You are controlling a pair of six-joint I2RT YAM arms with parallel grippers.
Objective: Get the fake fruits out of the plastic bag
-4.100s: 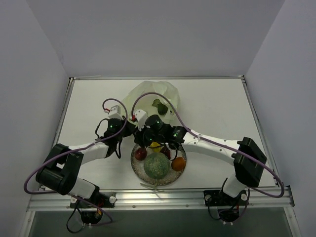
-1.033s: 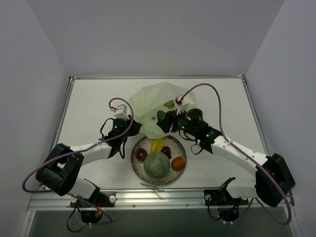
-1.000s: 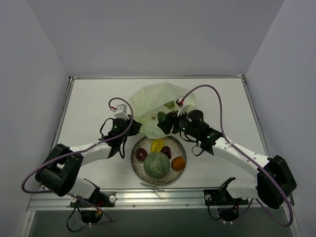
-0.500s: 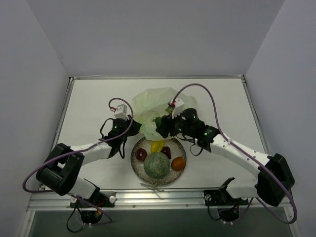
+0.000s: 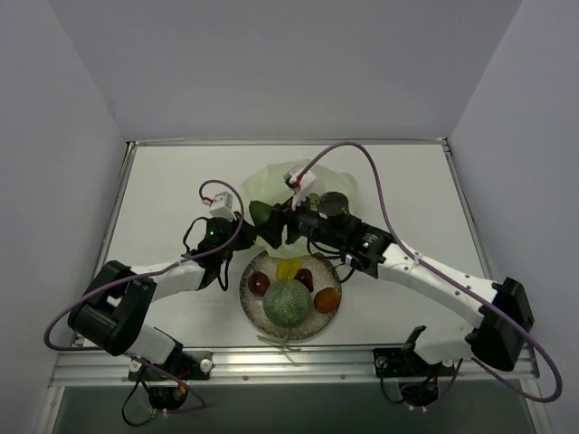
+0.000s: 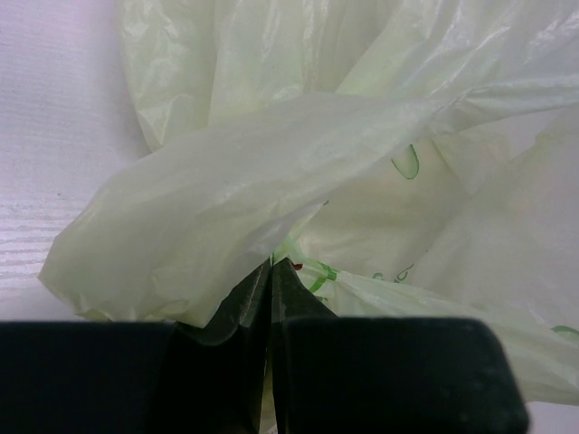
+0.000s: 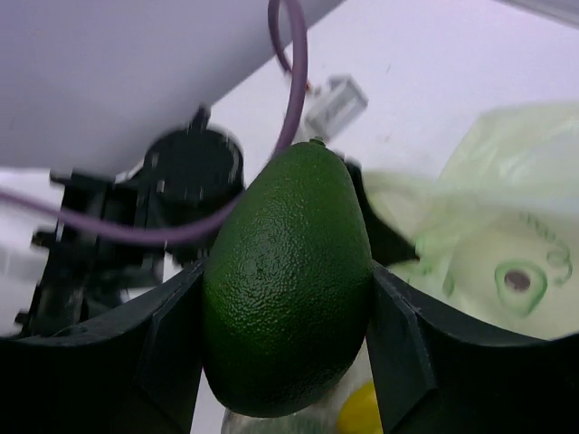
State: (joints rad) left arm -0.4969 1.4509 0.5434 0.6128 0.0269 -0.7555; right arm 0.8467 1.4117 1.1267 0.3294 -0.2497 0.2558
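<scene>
Right end effector [image 7: 285,357] clamps the dark green fruit [image 7: 288,271] — left end effector [image 6: 271,276] pinches a fold of the plastic bag [image 6: 262,163]

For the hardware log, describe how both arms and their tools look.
The left arm and right arm match: white tubular links, black joint housings with small green lights. A loose purple cable runs along each to a white connector. The left tool and right tool have flat matte black fingers.

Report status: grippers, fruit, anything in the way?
Left gripper shut on bag edge. Right gripper shut on avocado, outside the bag. Plate already holds melon, orange, three more; room tight.
</scene>
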